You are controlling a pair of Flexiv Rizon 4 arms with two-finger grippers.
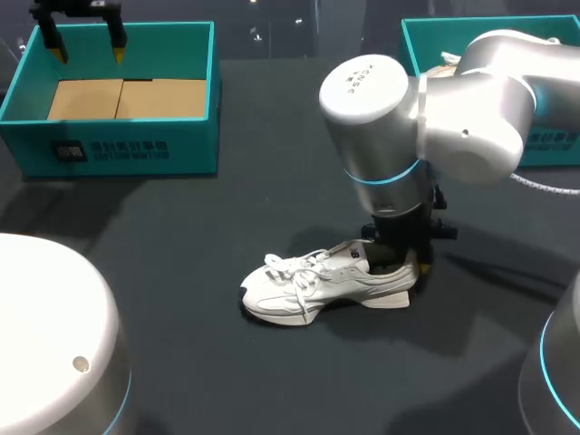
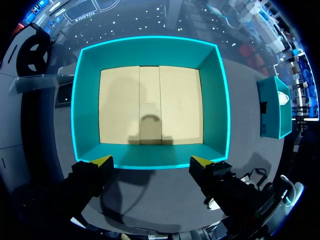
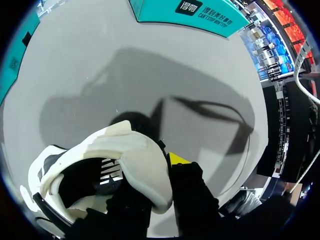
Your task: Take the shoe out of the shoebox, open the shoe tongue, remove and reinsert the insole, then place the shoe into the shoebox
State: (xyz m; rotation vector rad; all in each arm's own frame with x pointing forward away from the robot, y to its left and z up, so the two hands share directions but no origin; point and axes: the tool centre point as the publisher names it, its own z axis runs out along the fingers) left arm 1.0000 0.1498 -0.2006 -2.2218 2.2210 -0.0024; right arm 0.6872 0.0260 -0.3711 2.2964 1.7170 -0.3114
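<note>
Nearest the robot, a white sneaker [image 1: 308,281] is seen standing on its sole on the dark desk [image 1: 272,181], out in the open middle, toe turned toward the left arm's side and laces [image 1: 294,269] loosely crossed over the tongue. And there it is: the right hand [image 1: 395,265] is planted at the heel, brought straight down from the big silver right arm [image 1: 426,109]. In the right wrist view the grip is laid bare. The right hand [image 3: 160,175] is clamped on the sneaker's [image 3: 135,160] heel collar, with one yellow-tipped finger [image 3: 179,159] pressed against the outside and the other sunk inside the opening, the padded wall pinched between them.

Farther back, on the left side, the teal shoebox [image 1: 127,149] is found well apart from the sneaker, a cardboard liner [image 1: 127,98] showing on its floor. Over its far rim the left hand [image 1: 86,41] is held with fingers spread wide, nothing between them. From the left wrist the same is confirmed: left hand [image 2: 151,162] parted above the shoebox [image 2: 150,52].

At the far right corner a second teal box [image 1: 426,41] is glimpsed.
</note>
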